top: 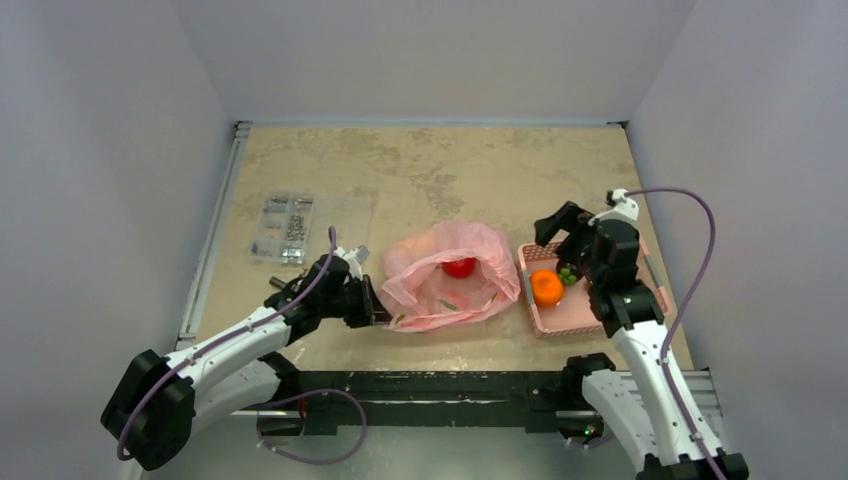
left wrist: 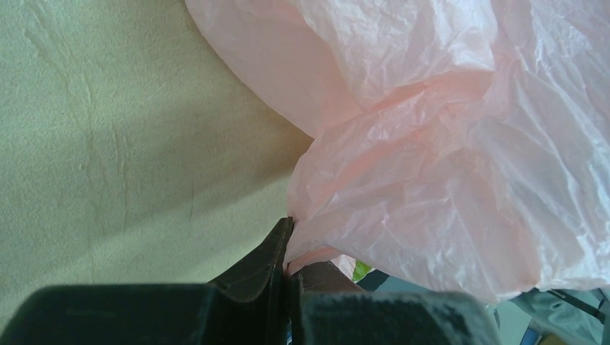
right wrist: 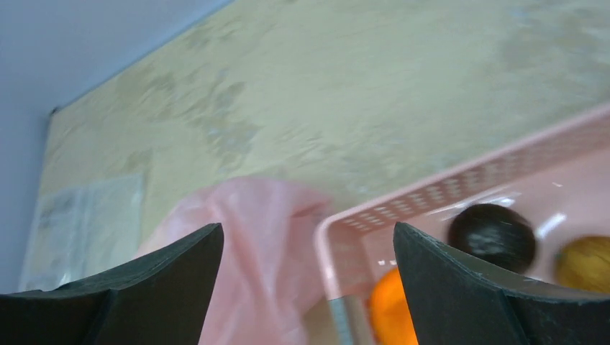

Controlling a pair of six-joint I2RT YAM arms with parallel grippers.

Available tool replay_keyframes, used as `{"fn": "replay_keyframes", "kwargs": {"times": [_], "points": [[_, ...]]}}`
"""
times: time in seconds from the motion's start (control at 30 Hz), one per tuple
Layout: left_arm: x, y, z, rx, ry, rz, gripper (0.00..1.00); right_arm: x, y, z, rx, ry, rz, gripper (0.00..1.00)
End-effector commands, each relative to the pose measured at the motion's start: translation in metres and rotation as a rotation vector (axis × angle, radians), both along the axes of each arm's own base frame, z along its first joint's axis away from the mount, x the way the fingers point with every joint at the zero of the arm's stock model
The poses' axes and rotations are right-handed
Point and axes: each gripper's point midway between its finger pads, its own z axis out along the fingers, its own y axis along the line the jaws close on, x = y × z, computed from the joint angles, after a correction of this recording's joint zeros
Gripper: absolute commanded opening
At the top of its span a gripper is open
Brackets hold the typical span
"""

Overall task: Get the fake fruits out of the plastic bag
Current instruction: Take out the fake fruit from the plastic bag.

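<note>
From above, the bag [top: 450, 285] lies by the desk's [top: 420, 170] near edge, apple [top: 459, 267] in its mouth, beside the basket [top: 578, 314] holding the orange [top: 546, 287]. The left wrist view shows the left gripper [left wrist: 290, 244] pinched tight on the bag's edge; the right wrist view shows the right gripper [right wrist: 308, 237] gaping, empty, above the basket's plum [right wrist: 492, 236] and kiwi [right wrist: 586, 262].
</note>
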Motion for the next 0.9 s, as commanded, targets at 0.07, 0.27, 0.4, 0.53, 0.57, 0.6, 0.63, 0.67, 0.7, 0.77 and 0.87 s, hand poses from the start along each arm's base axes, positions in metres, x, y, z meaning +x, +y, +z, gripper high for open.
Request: {"fn": "replay_keyframes", "kwargs": {"times": [0.07, 0.27, 0.4, 0.53, 0.57, 0.6, 0.63, 0.67, 0.7, 0.77, 0.87], "points": [[0.012, -0.006, 0.014, -0.021, -0.063, 0.005, 0.0, -0.01, 0.109, 0.065, -0.05, -0.172, 0.407, 0.88], [0.014, -0.007, 0.017, -0.017, -0.064, 0.002, 0.0, -0.056, 0.195, 0.106, -0.023, -0.334, 0.749, 0.84], [0.013, -0.006, 0.017, -0.013, -0.063, 0.003, 0.0, -0.086, 0.235, 0.095, -0.058, -0.355, 0.895, 0.77], [0.012, -0.005, 0.019, -0.016, -0.065, 0.008, 0.0, -0.102, 0.262, 0.061, -0.156, -0.286, 0.974, 0.72], [0.012, -0.004, 0.019, -0.013, -0.067, 0.007, 0.0, -0.102, 0.265, 0.049, -0.181, -0.25, 0.982, 0.65], [0.013, -0.004, 0.021, -0.011, -0.072, 0.01, 0.0, -0.101, 0.266, 0.037, -0.198, -0.218, 0.984, 0.62], [0.013, -0.003, 0.021, -0.007, -0.07, 0.01, 0.0, -0.099, 0.265, 0.025, -0.214, -0.189, 0.971, 0.58], [0.013, -0.004, 0.022, -0.009, -0.071, 0.008, 0.0, -0.097, 0.262, 0.013, -0.225, -0.165, 0.947, 0.56], [0.013, -0.004, 0.023, -0.012, -0.072, 0.007, 0.0, -0.094, 0.259, 0.004, -0.224, -0.153, 0.916, 0.52], [0.014, -0.004, 0.026, -0.011, -0.077, 0.004, 0.0, -0.089, 0.252, -0.012, -0.247, -0.134, 0.87, 0.48], [0.015, -0.005, 0.031, -0.01, -0.085, 0.001, 0.0, -0.078, 0.241, -0.029, -0.261, -0.1, 0.766, 0.45]]}}
